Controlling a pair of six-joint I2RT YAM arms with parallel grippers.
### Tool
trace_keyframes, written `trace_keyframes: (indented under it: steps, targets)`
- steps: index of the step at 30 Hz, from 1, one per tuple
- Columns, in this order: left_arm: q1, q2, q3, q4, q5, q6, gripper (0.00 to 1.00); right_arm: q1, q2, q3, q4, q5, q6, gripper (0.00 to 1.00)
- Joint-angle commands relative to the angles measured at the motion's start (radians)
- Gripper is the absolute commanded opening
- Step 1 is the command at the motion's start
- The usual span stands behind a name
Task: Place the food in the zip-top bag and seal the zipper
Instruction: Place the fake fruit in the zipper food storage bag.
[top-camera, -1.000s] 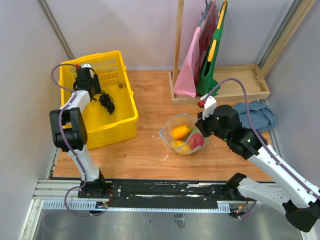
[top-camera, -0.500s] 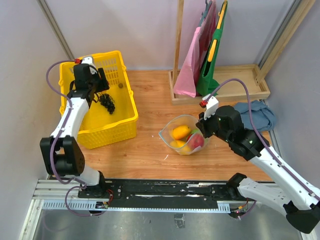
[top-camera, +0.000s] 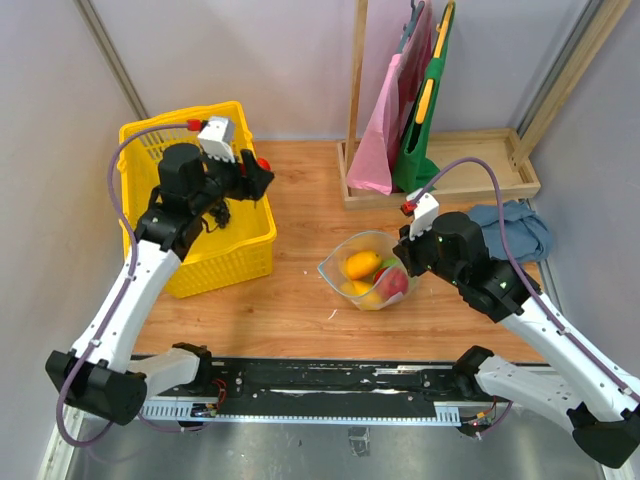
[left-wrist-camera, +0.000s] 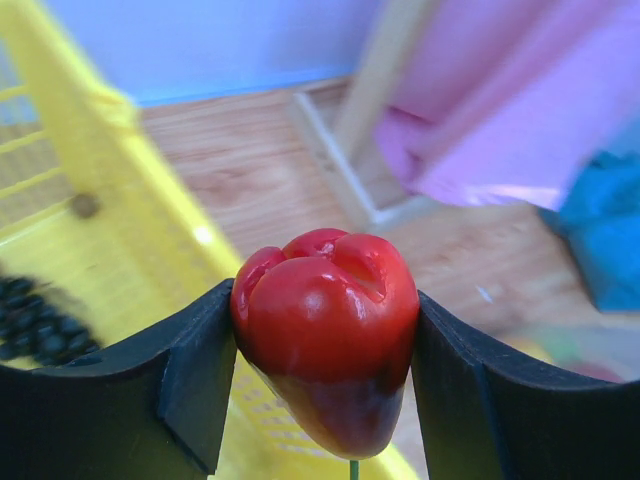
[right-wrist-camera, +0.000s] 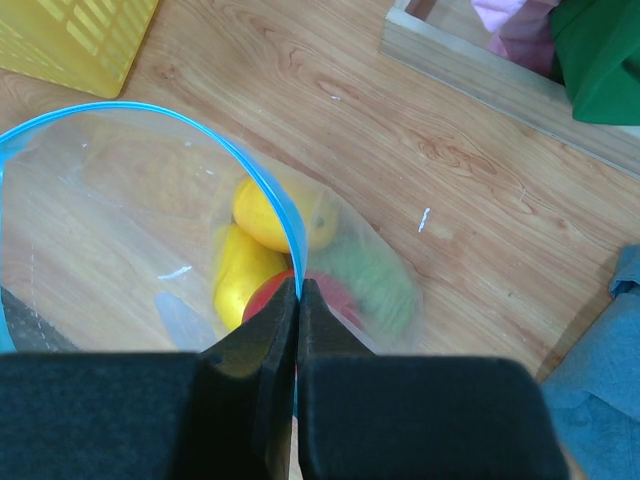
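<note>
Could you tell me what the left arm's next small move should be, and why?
Probably swing the left pincer, shut on the red toy fruit, right toward the zip-top bag: the right pincer holds its mouth open, and the fruit is by the yellow basket.

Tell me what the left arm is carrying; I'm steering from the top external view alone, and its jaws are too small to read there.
Observer: A red toy fruit, clamped between the jaws of the left gripper.
Operator: Does the right arm have the bag?
Observer: Yes. The right gripper is shut on the zipper, and the mouth of the zip-top bag gapes open.
Operator: Anything in the basket?
Observer: The grape bunch lies inside the yellow basket.
</note>
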Motion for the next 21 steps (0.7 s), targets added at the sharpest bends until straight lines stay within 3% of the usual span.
trace_keyframes:
  steps: [1, 14, 21]
  targets:
    - [-0.14, -0.07, -0.033, 0.01, 0.099, 0.009, 0.01, -0.009, -0.011, 0.032, -0.012, 0.029, 0.019, 0.0]
    - [-0.571, -0.088, -0.163, 0.246, 0.154, 0.141, 0.0, -0.01, -0.001, 0.04, -0.022, 0.037, 0.026, 0.01]
    - [-0.652, -0.011, -0.196, 0.433, 0.204, 0.209, 0.01, -0.009, 0.008, 0.039, -0.023, 0.025, 0.036, 0.0]
